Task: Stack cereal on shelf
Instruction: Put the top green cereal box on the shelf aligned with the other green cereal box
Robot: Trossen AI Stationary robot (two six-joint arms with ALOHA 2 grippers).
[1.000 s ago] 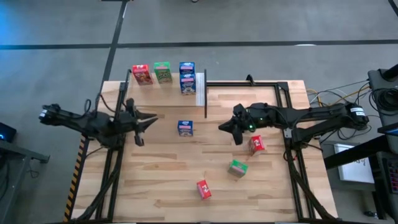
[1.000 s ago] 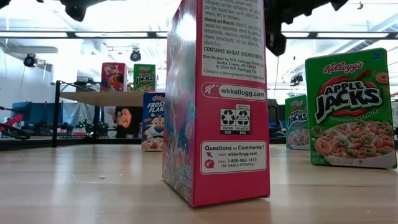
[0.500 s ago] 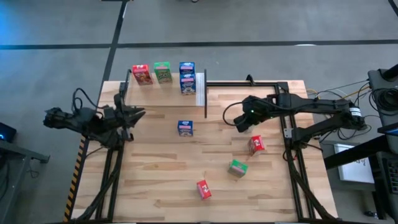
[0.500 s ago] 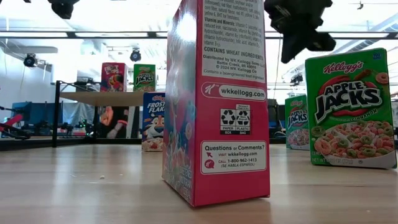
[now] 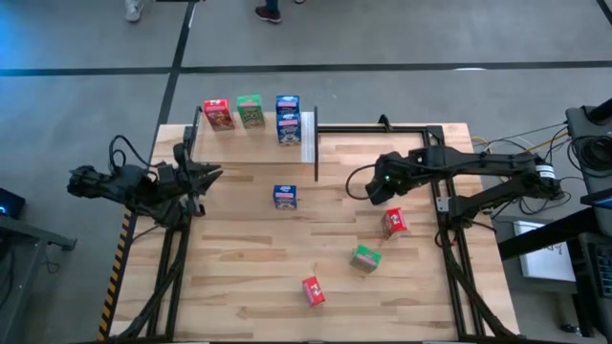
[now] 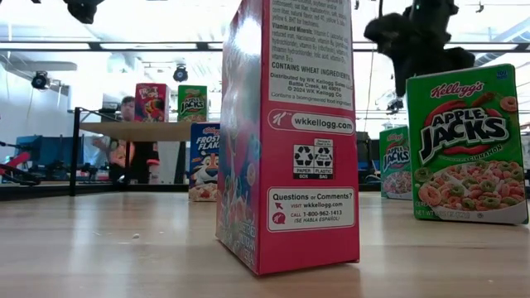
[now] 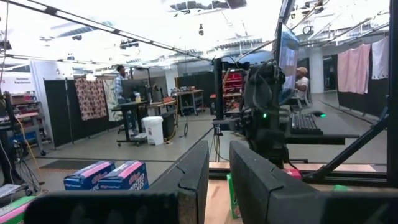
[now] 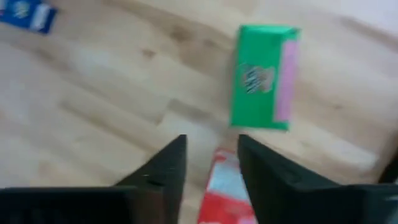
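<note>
Overhead, the right hand (image 5: 376, 191) hovers slightly parted and empty just above a red box (image 5: 395, 223), bare tabletop (image 5: 239, 277) around.

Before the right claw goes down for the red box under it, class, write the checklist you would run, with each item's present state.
1. Right claw above the red box: ok; the wrist view shows the box between its fingers.
2. Right claw open: ok; a gap shows between the fingers.
3. Red box clear of the green box: ok; they lie apart.
4. Left claw out of the way: ok; it waits at the table's left edge.
5. Room on the shelf: cannot tell; boxes stand on it, but free space is not clear.
</note>
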